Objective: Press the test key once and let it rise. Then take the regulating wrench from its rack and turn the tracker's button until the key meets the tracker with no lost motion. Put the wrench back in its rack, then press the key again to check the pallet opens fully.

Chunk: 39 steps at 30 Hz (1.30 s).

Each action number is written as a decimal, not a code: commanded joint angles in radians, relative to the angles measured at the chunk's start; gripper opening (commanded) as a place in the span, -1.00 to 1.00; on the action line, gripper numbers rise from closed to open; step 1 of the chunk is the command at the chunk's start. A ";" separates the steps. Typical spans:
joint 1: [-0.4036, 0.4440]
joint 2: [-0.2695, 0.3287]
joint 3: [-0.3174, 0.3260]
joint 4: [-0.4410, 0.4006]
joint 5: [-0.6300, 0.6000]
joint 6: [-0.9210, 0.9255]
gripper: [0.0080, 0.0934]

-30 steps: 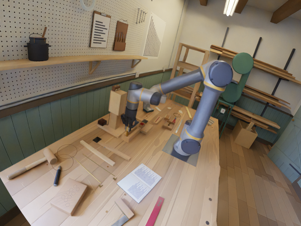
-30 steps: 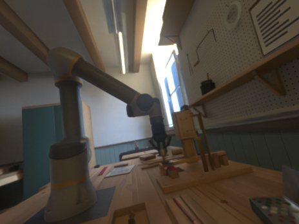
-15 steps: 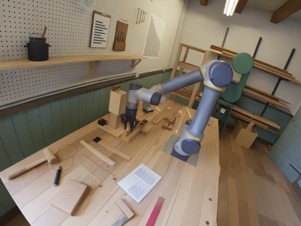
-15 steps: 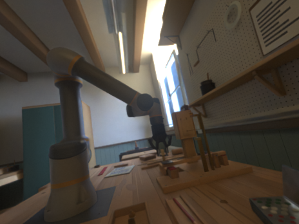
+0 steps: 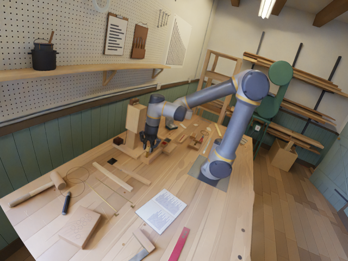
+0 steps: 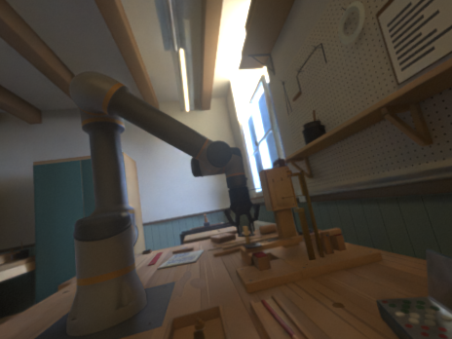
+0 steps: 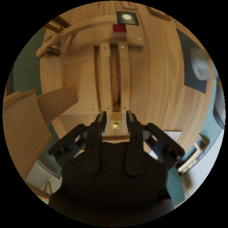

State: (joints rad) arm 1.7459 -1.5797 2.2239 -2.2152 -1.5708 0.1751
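The regulating wrench [image 7: 115,120] has a square brass head and lies in the slot of its wooden rack [image 7: 115,75] [image 5: 153,155]. It sits between the fingers of my gripper [image 7: 115,119] [image 5: 148,146] [image 6: 245,225], which is open and holds nothing. Beyond the rack's far end sits a red-topped block beside the test key. The tall wooden tracker stand [image 5: 135,123] [image 6: 278,196] rises to the left of the rack on the same base board.
A long workbench holds an open booklet [image 5: 160,210], loose wood strips [image 5: 112,176], a mallet [image 5: 36,188] and a drilled block [image 5: 79,226]. The arm's base [image 5: 216,168] stands on a grey plate to the right. A dark square pad [image 7: 127,17] lies on the end of the key.
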 commanded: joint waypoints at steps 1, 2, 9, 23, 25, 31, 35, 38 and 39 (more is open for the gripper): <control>0.000 -0.001 -0.001 0.001 0.000 0.000 -0.16; 0.000 -0.003 -0.002 0.003 0.000 0.000 -0.16; 0.000 -0.014 -0.012 0.024 0.000 0.000 -0.16; 0.000 -0.048 -0.044 0.090 0.000 0.000 -0.16; 0.000 -0.053 -0.049 0.100 0.000 0.000 -0.16; 0.000 -0.066 -0.065 0.129 0.000 0.000 -0.16; 0.000 -0.074 -0.074 0.146 0.000 0.000 -0.16; 0.000 -0.078 -0.080 0.156 0.000 0.000 -0.16; 0.000 -0.079 -0.081 0.159 0.000 0.000 -0.16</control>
State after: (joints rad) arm 1.7459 -1.6592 2.1426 -2.0550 -1.5708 0.1751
